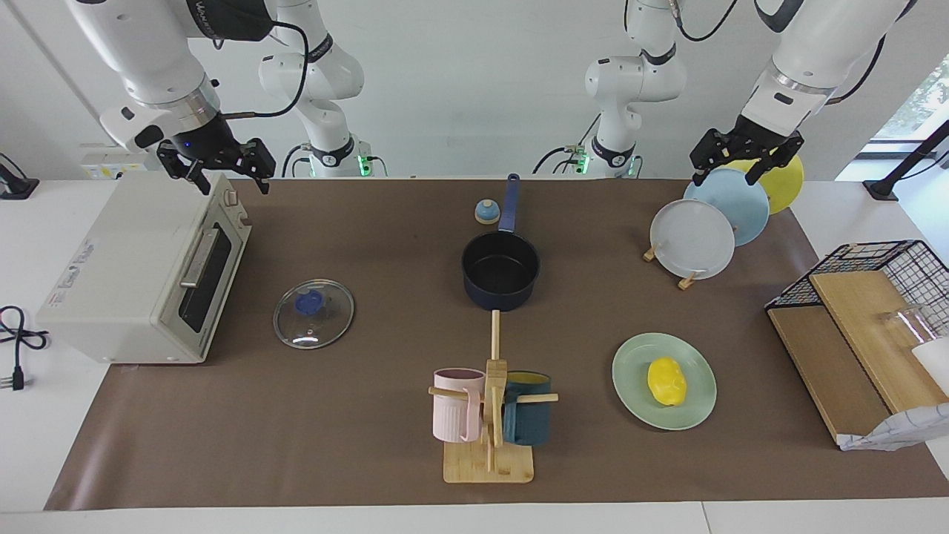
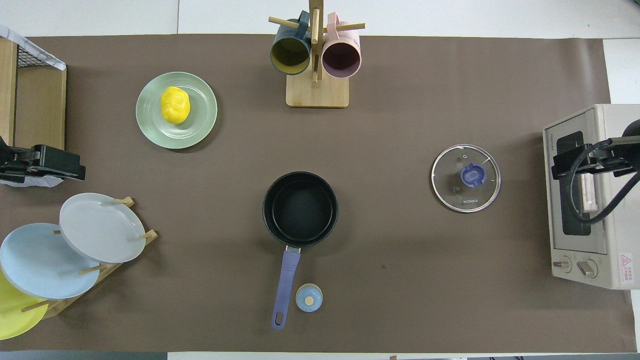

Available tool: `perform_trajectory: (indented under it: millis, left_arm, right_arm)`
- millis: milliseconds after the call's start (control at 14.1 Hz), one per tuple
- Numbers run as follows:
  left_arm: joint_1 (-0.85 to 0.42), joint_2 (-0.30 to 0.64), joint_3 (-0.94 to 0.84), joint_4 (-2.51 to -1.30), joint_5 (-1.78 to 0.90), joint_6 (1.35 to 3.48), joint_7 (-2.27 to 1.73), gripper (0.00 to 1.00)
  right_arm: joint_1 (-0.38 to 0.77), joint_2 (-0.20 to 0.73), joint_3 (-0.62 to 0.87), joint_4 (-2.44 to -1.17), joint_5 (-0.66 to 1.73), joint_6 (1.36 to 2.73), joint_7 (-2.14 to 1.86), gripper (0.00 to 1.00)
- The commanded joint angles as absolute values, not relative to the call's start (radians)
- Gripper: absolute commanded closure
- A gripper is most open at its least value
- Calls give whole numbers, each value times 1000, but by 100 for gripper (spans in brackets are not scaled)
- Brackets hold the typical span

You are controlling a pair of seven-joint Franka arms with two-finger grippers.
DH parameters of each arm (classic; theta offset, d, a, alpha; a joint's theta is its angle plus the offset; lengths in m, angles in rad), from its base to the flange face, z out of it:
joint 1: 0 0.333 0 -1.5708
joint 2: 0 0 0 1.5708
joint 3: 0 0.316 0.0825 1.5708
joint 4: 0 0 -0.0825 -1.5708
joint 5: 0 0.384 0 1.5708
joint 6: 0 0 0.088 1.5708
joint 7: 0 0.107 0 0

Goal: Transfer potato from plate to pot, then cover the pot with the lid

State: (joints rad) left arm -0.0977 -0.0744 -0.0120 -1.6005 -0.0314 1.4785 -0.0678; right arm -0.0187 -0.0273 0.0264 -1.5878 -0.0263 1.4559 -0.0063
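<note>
Yellow and glossy, the potato (image 1: pixel 666 381) lies on the mint-green plate (image 1: pixel 697 411), toward the left arm's end of the table and farther from the robots than the pot (image 1: pixel 500 271). We note the pot upright mid-table, nothing in its black interior, its blue handle pointing toward the robots beside a small blue bell (image 1: pixel 486 212). The lid (image 1: pixel 313 313) lies flat on the brown mat, knob up, well apart from the pot toward the right arm's end, near the toaster oven (image 1: pixel 144 271). We see the left gripper (image 1: pixel 745 167) raised near the rack of plates (image 1: pixel 708 226), fingers spread apart, nothing between them. The right gripper (image 1: pixel 226 172) hangs over the toaster oven, its fingers likewise apart and holding nothing. A mug stand (image 1: pixel 489 415) with a pink and a teal mug is farther from the robots than the pot.
</note>
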Motion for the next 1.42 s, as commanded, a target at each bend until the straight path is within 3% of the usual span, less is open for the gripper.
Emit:
perform_trajectory:
  millis: [0, 567, 1062, 1346]
  left_arm:
    - [-95, -74, -8, -1594, -44, 1470, -51, 0]
    - [-97, -28, -8, -1582, -70, 1506, -43, 0]
    - [-104, 335, -9, -1465, -89, 1776, -46, 0]
    - [-113, 558, -14, -1327, -84, 1897, -38, 0]
  right_arm:
    - [-26, -51, 37, -1617, -25, 1474, 9, 0]
    - [-21, -51, 43, -1623, -26, 1496, 17, 0]
    - [18, -40, 49, -1796, -34, 1721, 3, 0]
    - [20, 3, 49, -1911, -21, 1883, 2, 0]
